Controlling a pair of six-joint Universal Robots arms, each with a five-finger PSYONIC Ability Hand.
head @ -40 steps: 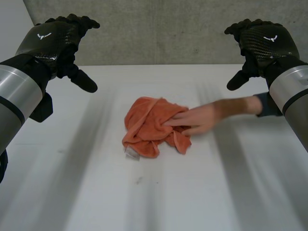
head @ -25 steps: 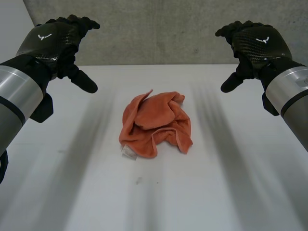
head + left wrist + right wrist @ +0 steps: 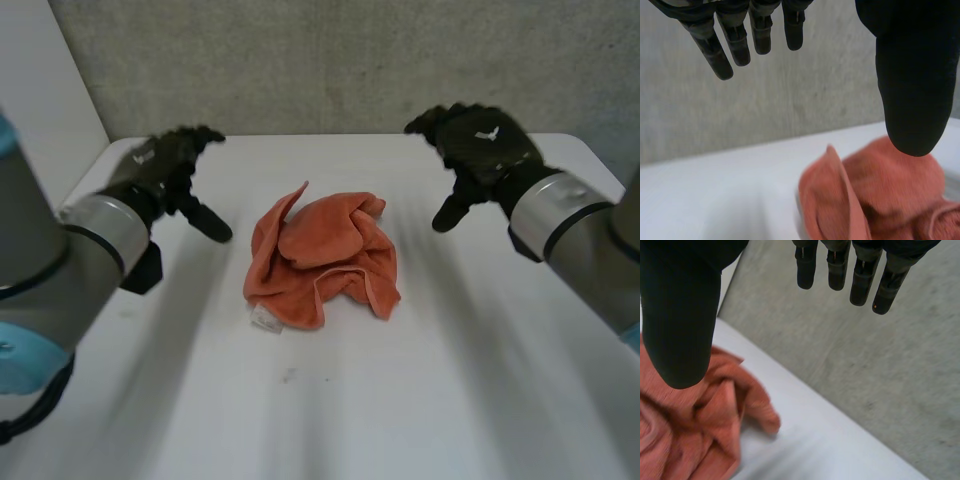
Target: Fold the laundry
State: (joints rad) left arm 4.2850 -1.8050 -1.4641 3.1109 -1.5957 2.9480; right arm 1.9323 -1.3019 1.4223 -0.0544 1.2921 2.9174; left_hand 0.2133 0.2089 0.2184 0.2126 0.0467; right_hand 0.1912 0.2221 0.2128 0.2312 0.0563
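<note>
The left hand point(image 3: 165, 165) was observed above the table point(image 3: 450, 390) toward its far left corner, clear of the cloth. Its fingers point(image 3: 730, 45) were extended and slightly spread, with the thumb held wide apart; nothing was held or touched. The orange cloth point(image 3: 322, 262) was recorded as a crumpled heap at the table's middle, one corner standing up, a small white tag point(image 3: 265, 318) at its near edge. The right hand point(image 3: 480, 145) was noted toward the far right corner, beside the cloth without contact. Its fingers point(image 3: 860, 275) were straight, the thumb set apart, nothing gripped.
</note>
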